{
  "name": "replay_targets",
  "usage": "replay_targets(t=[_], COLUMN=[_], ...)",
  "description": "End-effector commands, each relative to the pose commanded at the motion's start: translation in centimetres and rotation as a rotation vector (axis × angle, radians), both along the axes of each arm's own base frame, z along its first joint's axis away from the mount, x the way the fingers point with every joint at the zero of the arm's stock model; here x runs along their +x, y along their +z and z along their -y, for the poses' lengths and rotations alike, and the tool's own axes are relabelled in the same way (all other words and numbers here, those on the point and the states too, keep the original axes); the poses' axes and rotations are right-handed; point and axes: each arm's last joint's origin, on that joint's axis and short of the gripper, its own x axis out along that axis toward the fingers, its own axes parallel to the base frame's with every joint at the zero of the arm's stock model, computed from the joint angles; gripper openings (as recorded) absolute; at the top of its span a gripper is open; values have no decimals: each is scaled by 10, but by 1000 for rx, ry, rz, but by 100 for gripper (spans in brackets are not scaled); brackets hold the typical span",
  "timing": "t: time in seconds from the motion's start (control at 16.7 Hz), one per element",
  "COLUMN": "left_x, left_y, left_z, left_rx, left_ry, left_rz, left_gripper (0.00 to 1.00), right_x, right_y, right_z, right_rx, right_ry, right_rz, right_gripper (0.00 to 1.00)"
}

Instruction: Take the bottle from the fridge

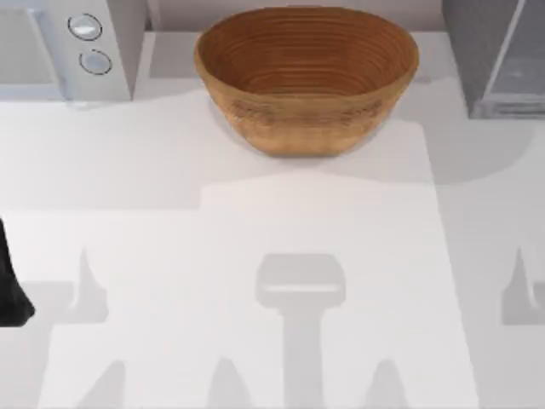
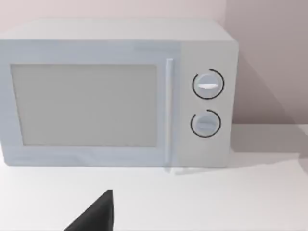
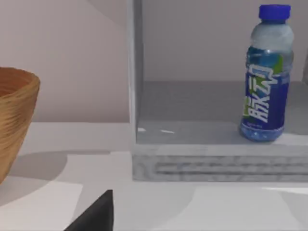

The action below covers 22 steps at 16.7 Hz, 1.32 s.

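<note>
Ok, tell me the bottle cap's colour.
Bright blue cap on the bottle, clearest in the right wrist view.

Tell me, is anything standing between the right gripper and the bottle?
Nothing visible does. The bottle stands upright on the fridge floor, its front open toward the right wrist camera, with bare table before it.

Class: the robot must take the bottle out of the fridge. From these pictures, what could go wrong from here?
1. The tall, narrow clear bottle with blue cap and blue label stands upright on the open grey fridge's shelf; a clumsy approach might topple it.
2. The fridge's grey side wall frames the opening; the right arm could clip it.
3. The woven brown basket sits beside the fridge, so a wide swing might hit it.
</note>
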Motion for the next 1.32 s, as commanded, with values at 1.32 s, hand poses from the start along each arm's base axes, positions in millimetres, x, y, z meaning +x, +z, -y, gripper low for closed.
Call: replay_targets(t=[1.32], left_x=[0], left_y=[0], left_z=[0], left_rx=[0], left_ry=[0], left_rz=[0], left_gripper=[100], right_x=[94], right_y=[-37], right_z=[83], right_rx=[22], right_ry=[-3], right_rz=[-47], right_gripper=[100])
